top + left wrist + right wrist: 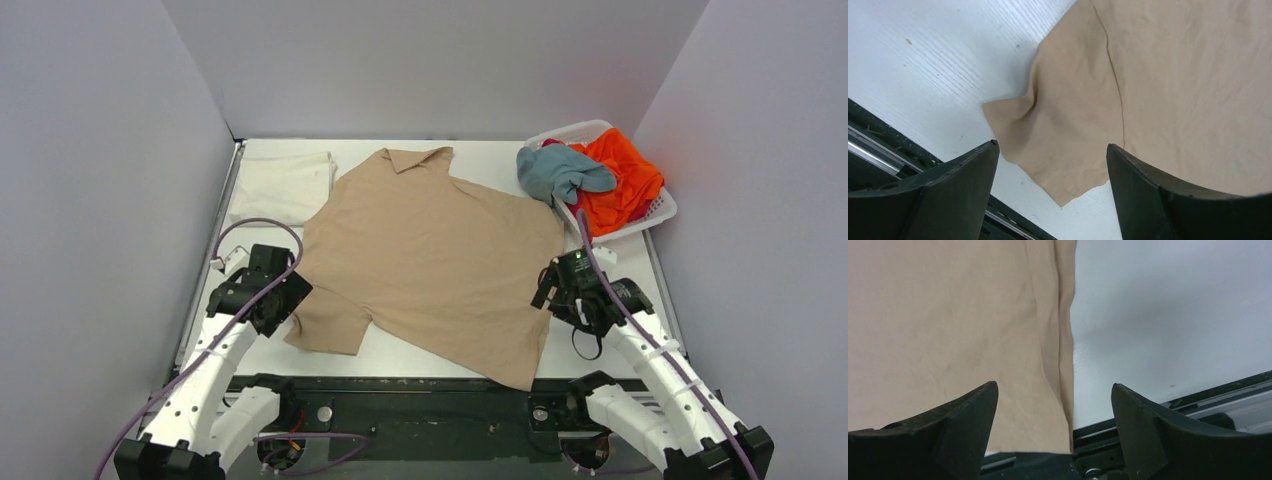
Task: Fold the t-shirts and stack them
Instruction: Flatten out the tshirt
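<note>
Quick count: five t-shirts, one of each colour, and one basket (662, 208).

The tan shirt (440, 255) is the big one. It's spread flat and a bit crooked across the middle of the counter (490, 155). Its collar points toward the top of the frame, and the lower right corner of its hem reaches the black front rail. The cream-white shirt (283, 185) sits folded in the upper left corner of the counter, right next to the tan one's shoulder.

The basket is white slatted plastic, up in the upper right corner. The bright orange shirt (625, 180) is bunched up inside it. The grey-blue shirt (560, 172) is draped over its left rim and spills toward the counter.

The left gripper (1052, 143) hangs over the tan shirt's sleeve at the lower left. Its jaws are released and wide apart, with the sleeve end lying on the counter below them, not pinched. The right gripper (1054, 384) is at the tan shirt's right edge. Its jaws are spread too, with the hem running between them underneath, and they're grasping nothing.
</note>
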`<state>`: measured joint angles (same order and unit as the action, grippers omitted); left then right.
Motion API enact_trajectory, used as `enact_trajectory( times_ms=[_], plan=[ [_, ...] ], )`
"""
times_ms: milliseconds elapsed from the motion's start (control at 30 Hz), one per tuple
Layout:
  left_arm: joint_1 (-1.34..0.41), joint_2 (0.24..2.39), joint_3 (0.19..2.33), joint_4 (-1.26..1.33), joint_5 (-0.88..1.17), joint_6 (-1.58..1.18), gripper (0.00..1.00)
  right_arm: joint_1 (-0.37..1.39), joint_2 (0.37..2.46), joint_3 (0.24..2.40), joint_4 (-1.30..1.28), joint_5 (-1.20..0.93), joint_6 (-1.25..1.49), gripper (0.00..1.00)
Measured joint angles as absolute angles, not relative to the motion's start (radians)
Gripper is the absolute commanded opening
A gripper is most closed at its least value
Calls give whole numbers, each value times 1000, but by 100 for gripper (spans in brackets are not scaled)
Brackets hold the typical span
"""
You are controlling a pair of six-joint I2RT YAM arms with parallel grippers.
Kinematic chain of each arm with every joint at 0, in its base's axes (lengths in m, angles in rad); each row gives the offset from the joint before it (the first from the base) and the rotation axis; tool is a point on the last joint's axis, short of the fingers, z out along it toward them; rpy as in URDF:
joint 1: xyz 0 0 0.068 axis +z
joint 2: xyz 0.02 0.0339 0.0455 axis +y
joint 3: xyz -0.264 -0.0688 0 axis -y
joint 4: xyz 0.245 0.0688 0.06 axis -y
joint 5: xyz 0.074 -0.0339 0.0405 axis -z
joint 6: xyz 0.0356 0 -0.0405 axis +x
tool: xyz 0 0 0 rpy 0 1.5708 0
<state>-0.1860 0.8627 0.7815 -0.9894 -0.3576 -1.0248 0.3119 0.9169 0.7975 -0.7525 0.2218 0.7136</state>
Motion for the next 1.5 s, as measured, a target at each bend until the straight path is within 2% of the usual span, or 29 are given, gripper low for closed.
enact_trajectory(
  times_ms=[167,333,500,600,800,1033,1333,1500],
  plan=[
    [-188,918,684,-860,-227,-1000,89,454,886,646,-663,111,783,79],
    [-230,1008,688,-714,-152,-970,90,559,1110,658,-467,15,798,80],
    [-263,1109,698,-562,-145,-951,90,570,1342,683,-314,-19,818,80],
    [-262,1192,698,-508,-151,-942,90,559,1393,678,-290,-22,837,80],
    [-246,1318,698,-495,-188,-936,90,351,1244,558,-256,-3,886,81],
    [-202,1322,651,-516,-229,-946,90,110,1036,465,-432,118,889,81],
    [-201,1264,632,-616,-229,-966,90,65,977,516,-567,189,828,82],
    [-204,1132,683,-736,-242,-965,91,67,922,584,-579,159,768,82]
  ],
)
